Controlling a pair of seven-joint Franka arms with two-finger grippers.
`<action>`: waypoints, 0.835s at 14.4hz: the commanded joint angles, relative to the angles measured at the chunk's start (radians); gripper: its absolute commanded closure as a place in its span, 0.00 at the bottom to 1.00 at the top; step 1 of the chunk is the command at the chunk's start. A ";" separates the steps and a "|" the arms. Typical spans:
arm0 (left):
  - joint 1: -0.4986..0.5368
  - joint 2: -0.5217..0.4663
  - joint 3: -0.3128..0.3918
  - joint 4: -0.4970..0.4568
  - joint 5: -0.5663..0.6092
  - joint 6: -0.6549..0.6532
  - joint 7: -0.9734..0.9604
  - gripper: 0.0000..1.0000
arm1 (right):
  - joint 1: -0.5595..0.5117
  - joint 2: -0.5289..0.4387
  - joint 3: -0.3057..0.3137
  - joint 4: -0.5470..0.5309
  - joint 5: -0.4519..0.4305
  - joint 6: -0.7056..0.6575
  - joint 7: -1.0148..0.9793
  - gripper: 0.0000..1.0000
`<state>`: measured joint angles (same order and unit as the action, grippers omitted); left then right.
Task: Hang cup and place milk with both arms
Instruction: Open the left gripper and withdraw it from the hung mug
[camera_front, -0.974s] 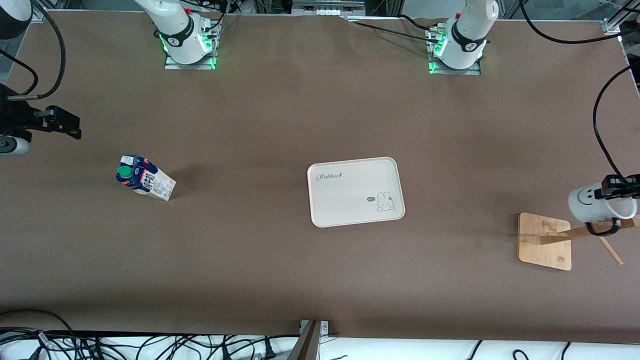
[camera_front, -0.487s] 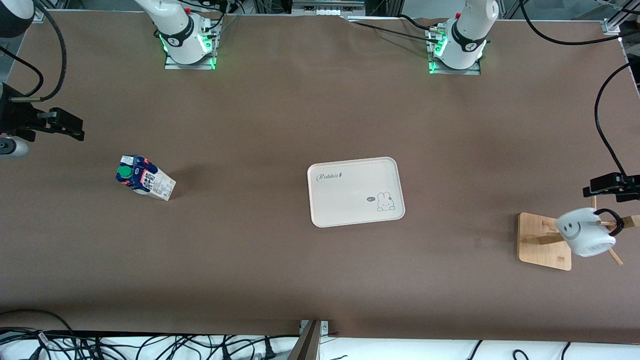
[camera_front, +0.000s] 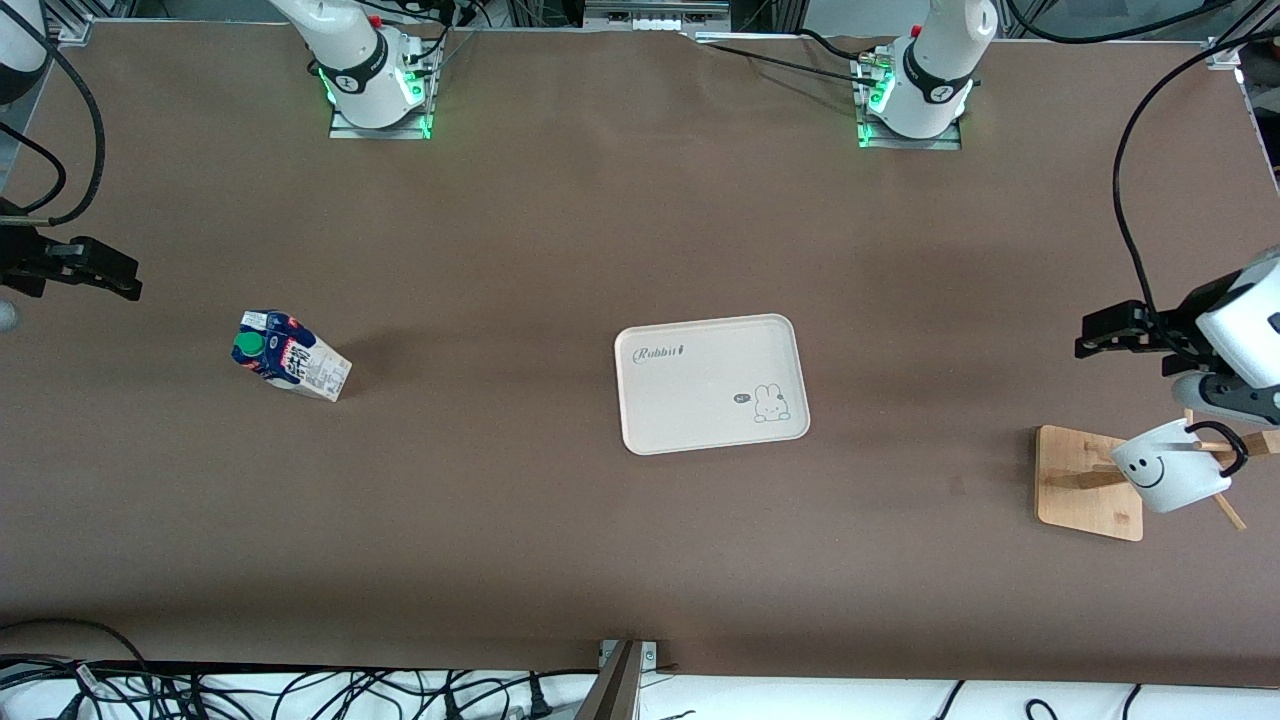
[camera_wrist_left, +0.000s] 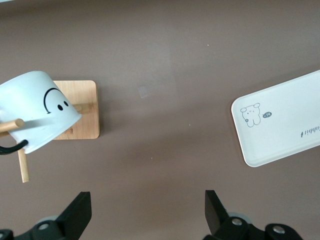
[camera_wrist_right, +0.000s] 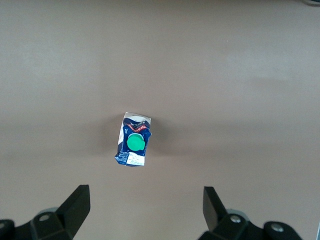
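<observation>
- Front view: the cup (camera_front: 1168, 467) hangs by its thin black handle (camera_front: 1232, 448) on a peg of the wooden rack (camera_front: 1090, 482) at the left arm's end of the desk (camera_front: 560, 540), its smiley face turned toward the camera.
- The left pincer (camera_front: 1092, 336) is up in the air over bare desk just beside the rack, with nothing in it and not touching the cup; its fingers are apart.
- The milk (camera_front: 288, 367) stands on the desk toward the right arm's end, leaning in this view, green cap up.
- The right pincer (camera_front: 118, 278) hovers over the desk edge at that same end, apart from the carton and carrying nothing; its fingers are spread.
- The cream tray (camera_front: 712, 383) with a rabbit drawing lies flat near the middle of the desk, well apart from both the carton and the rack.
- Left wrist view: the two black fingers (camera_wrist_left: 75, 217) stand wide apart over brown desk. The cup (camera_wrist_left: 35, 117) hangs tilted on a wooden peg above the rack's square base (camera_wrist_left: 86, 112), and a corner of the tray (camera_wrist_left: 280, 125) shows.
- Right wrist view: the fingers (camera_wrist_right: 75, 207) are again wide apart, with the milk (camera_wrist_right: 133, 139) seen from above, alone on the desk, its round green cap (camera_wrist_right: 135, 142) facing the camera.
</observation>
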<state>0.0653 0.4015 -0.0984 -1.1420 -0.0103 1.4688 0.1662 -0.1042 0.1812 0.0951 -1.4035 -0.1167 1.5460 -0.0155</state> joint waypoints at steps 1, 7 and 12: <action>-0.013 -0.096 0.000 -0.120 0.018 0.002 -0.020 0.00 | 0.004 -0.026 -0.008 -0.022 -0.006 -0.014 0.002 0.00; -0.012 -0.278 -0.011 -0.387 0.018 0.080 -0.089 0.00 | 0.001 -0.037 -0.038 -0.052 -0.001 0.000 0.003 0.00; 0.004 -0.346 -0.006 -0.502 0.019 0.142 -0.126 0.00 | 0.008 -0.098 -0.068 -0.138 0.028 0.054 0.006 0.00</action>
<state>0.0635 0.1005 -0.1019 -1.5877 -0.0093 1.5822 0.0666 -0.1037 0.1499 0.0319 -1.4635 -0.1086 1.5669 -0.0143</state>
